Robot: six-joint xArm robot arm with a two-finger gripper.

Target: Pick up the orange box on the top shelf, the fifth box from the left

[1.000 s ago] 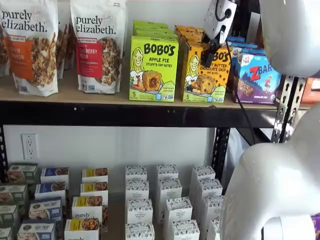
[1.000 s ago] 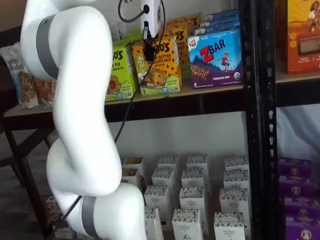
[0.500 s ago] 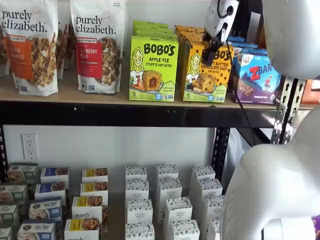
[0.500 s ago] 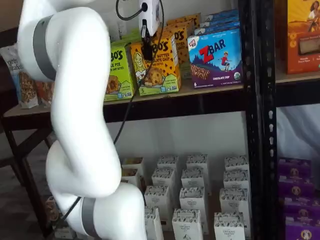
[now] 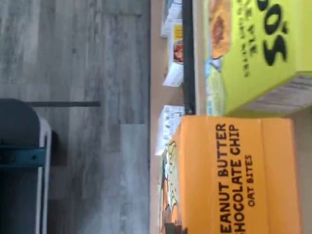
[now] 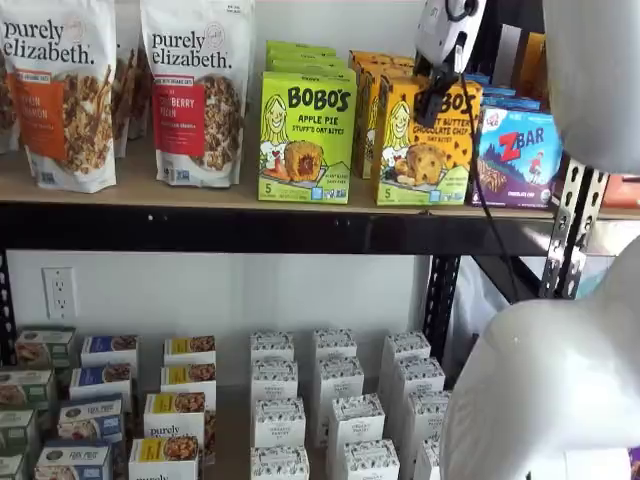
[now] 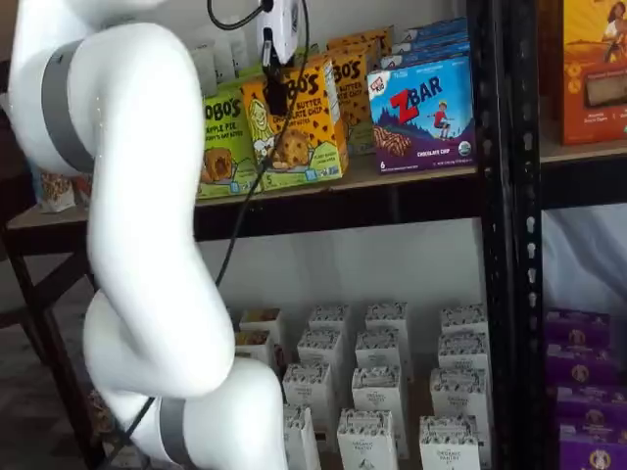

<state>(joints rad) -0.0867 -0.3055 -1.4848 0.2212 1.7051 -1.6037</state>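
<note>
The orange box (image 6: pixel 425 140) reads "BOBO'S Peanut Butter Chocolate Chip" and shows in both shelf views (image 7: pixel 294 127). It sits forward of its row on the top shelf (image 6: pixel 200 225), slightly tilted, with its base at the shelf's front edge. My gripper (image 6: pixel 436 100) comes down from above with its black fingers closed on the box's top front; it also shows in a shelf view (image 7: pixel 277 98). The wrist view shows the box's orange top face (image 5: pixel 234 180) close up.
A lime-green Bobo's Apple Pie box (image 6: pixel 307 135) stands just left of the orange box, and a blue ZBar box (image 6: pixel 520 155) just right. More orange boxes (image 6: pixel 375 70) stand behind. Granola bags (image 6: pixel 195 90) are further left. Small boxes (image 6: pixel 280 420) fill the lower surface. A black upright (image 7: pixel 500 196) stands right.
The gripper has drawn the orange box forward out of its row, toward the shelf's front edge, and the box has tipped a little. The arm has shifted with it.
</note>
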